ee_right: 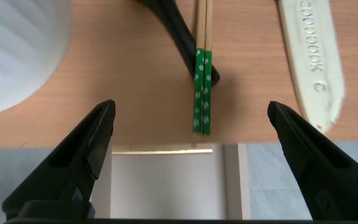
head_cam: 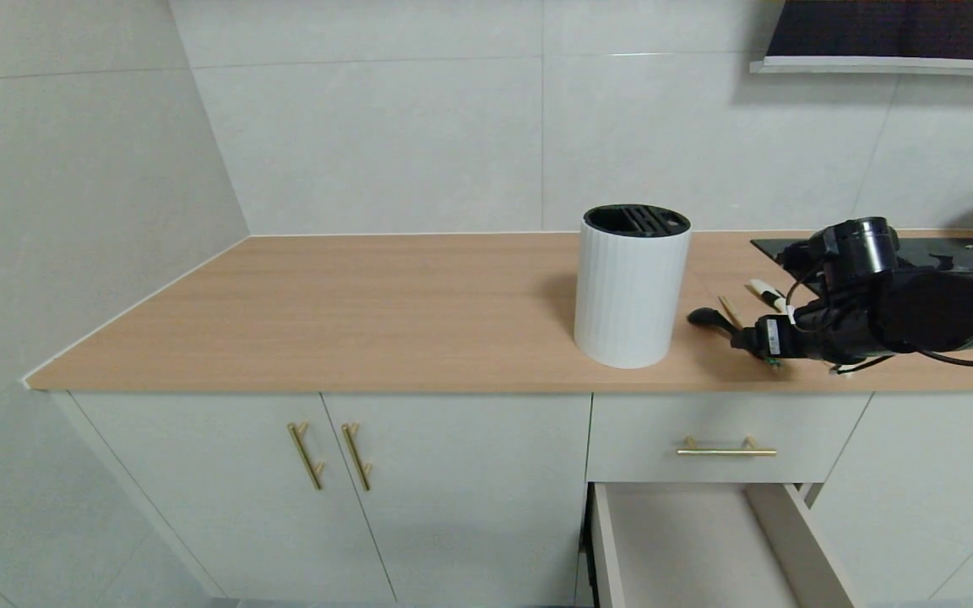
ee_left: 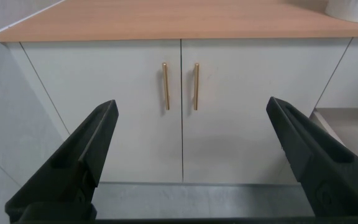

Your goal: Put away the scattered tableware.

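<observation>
While the right gripper [ee_right: 191,112], jaws spread wide, is held over the green-banded wooden chopsticks [ee_right: 202,81], pick-up is judged pending; lowering and closing are called for.

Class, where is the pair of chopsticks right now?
In the head view, the chopsticks lie at the right of the countertop, between the white utensil holder and a white-handled utensil, crossing a black utensil.

Pale tiled walls [head_cam: 368,127] back a wooden countertop [head_cam: 368,312] over white cabinets [head_cam: 284,490].
</observation>
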Controlling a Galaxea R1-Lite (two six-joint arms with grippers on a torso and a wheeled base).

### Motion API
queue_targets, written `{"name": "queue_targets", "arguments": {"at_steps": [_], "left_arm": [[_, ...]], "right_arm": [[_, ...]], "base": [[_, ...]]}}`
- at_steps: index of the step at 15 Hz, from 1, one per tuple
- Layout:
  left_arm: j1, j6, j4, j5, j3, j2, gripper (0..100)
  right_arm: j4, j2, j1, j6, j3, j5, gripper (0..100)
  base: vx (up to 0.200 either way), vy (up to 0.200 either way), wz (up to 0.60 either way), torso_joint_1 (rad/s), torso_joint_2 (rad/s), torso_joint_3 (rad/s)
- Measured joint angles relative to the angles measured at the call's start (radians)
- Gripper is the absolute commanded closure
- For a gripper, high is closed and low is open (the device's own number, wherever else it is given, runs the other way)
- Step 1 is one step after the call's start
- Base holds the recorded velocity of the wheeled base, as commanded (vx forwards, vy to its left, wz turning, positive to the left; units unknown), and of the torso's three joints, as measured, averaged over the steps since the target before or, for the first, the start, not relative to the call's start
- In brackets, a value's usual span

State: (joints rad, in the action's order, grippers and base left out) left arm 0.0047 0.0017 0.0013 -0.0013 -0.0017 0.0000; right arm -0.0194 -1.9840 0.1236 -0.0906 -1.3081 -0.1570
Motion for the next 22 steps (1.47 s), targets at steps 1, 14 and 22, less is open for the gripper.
{"name": "queue_targets", "arguments": {"at_steps": [1,14,22], "left_arm": [[0.000,0.000,0.000,0.000,0.000,0.000,0],[0.000,0.000,0.000,0.000,0.000,0.000,0],[0.001,0.000,0.000,0.000,0.000,0.000,0]], "right_arm": [[0.000,-0.012,-0.001,0.000,-0.005,0.000,0],[0.000,-0.093,-0.018,0.000,-0.037,-0.001,100],[0.001,-0.081,-0.023,-0.001,-0.037,-0.006,100]], "base": [[0.000,0.000,0.00,0.000,0.00,0.000],[0.000,0.000,0.00,0.000,0.00,0.000],[0.000,0.000,0.00,0.000,0.00,0.000]]}}
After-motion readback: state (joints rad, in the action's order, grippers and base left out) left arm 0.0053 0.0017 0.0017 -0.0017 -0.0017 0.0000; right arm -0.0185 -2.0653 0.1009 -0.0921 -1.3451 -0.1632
